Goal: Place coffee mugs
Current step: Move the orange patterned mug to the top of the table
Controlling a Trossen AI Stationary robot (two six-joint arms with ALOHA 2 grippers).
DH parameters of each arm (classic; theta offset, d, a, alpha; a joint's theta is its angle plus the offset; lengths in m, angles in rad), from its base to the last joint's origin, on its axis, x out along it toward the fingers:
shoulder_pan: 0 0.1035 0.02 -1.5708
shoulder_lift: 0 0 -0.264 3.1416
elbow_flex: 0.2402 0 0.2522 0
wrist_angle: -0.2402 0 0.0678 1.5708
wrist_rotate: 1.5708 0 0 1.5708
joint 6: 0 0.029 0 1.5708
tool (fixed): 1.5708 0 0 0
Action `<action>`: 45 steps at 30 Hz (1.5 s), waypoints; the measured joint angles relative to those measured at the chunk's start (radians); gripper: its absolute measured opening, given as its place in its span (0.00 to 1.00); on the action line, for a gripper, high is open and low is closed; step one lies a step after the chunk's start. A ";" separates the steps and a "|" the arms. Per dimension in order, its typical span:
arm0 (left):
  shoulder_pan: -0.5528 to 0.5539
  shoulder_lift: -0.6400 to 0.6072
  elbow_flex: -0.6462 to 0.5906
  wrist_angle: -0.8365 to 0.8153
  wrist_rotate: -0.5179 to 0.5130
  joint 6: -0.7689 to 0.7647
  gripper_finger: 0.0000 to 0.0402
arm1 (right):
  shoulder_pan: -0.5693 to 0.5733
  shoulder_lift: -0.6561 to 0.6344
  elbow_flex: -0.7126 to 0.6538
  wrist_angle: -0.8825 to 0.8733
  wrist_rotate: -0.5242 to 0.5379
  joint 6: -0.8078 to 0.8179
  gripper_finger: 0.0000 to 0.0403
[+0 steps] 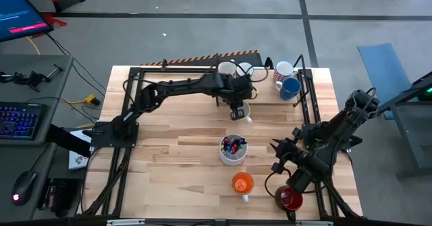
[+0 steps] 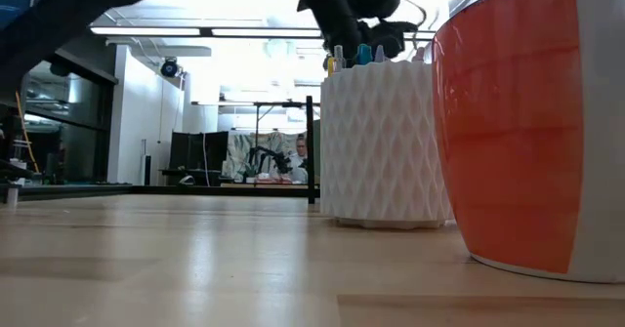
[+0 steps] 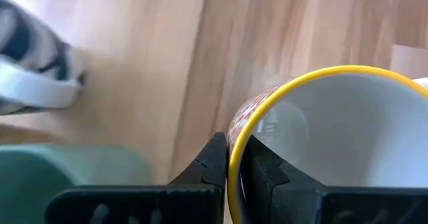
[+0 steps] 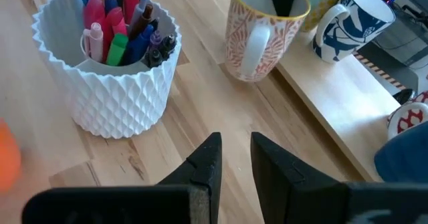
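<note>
Your left end effector (image 3: 234, 177) pinches the wall of the yellow-rimmed mug (image 3: 334, 130) near the far-edge mugs (image 1: 287, 77), a rim grip keeping it upright for placement, while your right end effector (image 4: 234, 158) waits part-open and empty beyond the pen cup (image 4: 110, 70) on the surface (image 1: 175, 152).

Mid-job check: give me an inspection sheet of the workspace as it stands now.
Surface: wooden table, bare in its left half.
Job's things: yellow-rimmed mug held; blue mug, orange mug, red mug standing.
Clutter: white pen cup mid-table.
Grippers: left gripper shut on the yellow-rimmed mug's wall; right gripper holds nothing.
Cables: yellow cable beside the table.
Surroundings: keyboard, monitor.
</note>
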 joint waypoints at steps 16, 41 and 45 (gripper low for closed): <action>-0.010 0.084 0.018 -0.018 0.026 0.029 0.03 | 0.036 0.000 0.000 -0.137 -0.014 0.204 0.15; -0.012 0.095 0.017 0.057 0.110 0.061 0.19 | 0.036 0.000 0.000 -0.132 -0.018 0.204 0.15; -0.007 0.095 0.017 0.075 0.108 0.066 0.22 | 0.036 0.000 0.000 -0.125 -0.018 0.204 0.15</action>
